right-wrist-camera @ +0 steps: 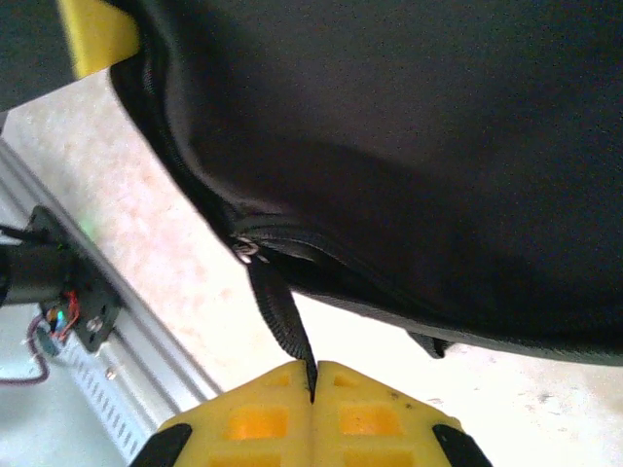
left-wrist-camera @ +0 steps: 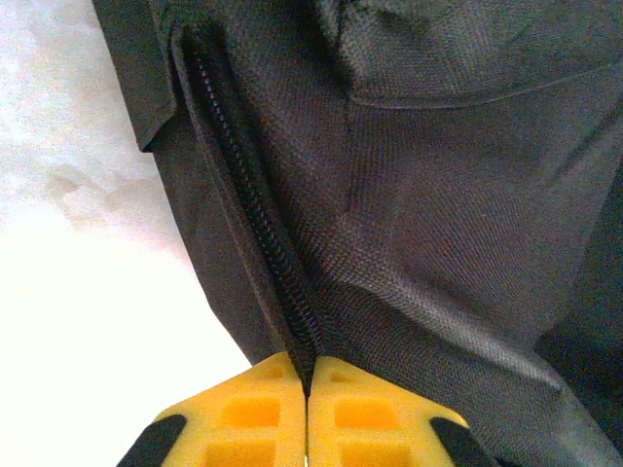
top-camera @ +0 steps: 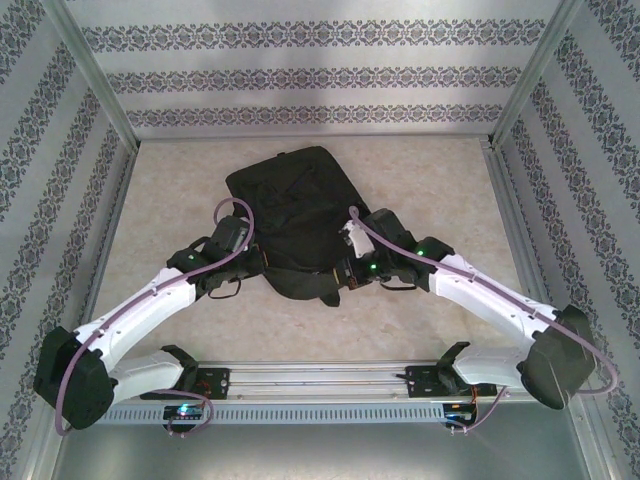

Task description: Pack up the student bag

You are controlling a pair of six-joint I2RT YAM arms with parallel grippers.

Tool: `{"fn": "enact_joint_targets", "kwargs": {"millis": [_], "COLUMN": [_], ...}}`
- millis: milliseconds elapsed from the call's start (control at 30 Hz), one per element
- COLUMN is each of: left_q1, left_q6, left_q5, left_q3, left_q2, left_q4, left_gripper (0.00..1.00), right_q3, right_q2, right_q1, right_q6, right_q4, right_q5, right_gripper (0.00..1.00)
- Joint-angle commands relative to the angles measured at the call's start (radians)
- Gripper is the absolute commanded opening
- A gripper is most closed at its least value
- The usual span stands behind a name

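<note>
Left wrist view: we saw the left end effector (left-wrist-camera: 308, 379) pinching the student bag (left-wrist-camera: 438, 195) at its zipper (left-wrist-camera: 243, 195); right wrist view: the right end effector (right-wrist-camera: 312, 377) clamped its pull strap (right-wrist-camera: 282, 321).

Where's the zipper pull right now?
Right wrist view: the zipper pull runs from the student bag lower edge into the shut right gripper, at the bag's near-right corner.
</note>
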Motion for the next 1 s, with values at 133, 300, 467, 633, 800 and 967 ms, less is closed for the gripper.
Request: {"fn": "enact_joint_targets", "kwargs": {"millis": [133,300,467,633,800,967], "left_q1": [0.029,0.015,-0.059,-0.082,-0.100,-0.100], "left_q6": [-0.095,-0.293,-0.422,-0.466,-0.462,-0.458], "left_q5": [0.046,0.081,0.077,0.051,0.030,0.029], "left_q3": [0.037,0.026,-0.007,-0.038,-0.043,-0.069], "left_q2": [-0.049,-0.094,-0.112,-0.078,-0.019,0.003], "left_q4": [-0.155,-0.242,-0.176,-0.049,-0.019,0.034], "left_gripper": [0.40,0.45,0.50,0.51,0.47,0.35], "right_q3": [0.099,0.123,0.125,0.087,0.028,-0.005], "right_q2": [0.120,0.176,0.174,0.119,0.063,0.055], "right_q1": [0.102,0.155,0.169,0.165,0.139,0.121], "right_q6": [0.081,0.161,0.180,0.158,0.162,0.160], "right_q4": [0.115,0.226,0.252,0.220,0.214,0.207], "right_q5": [-0.235,-0.272,-0.253,-0.186,-0.153,-0.140], "right_gripper": [0.00,0.00,0.00,0.00,0.00,0.00]}}
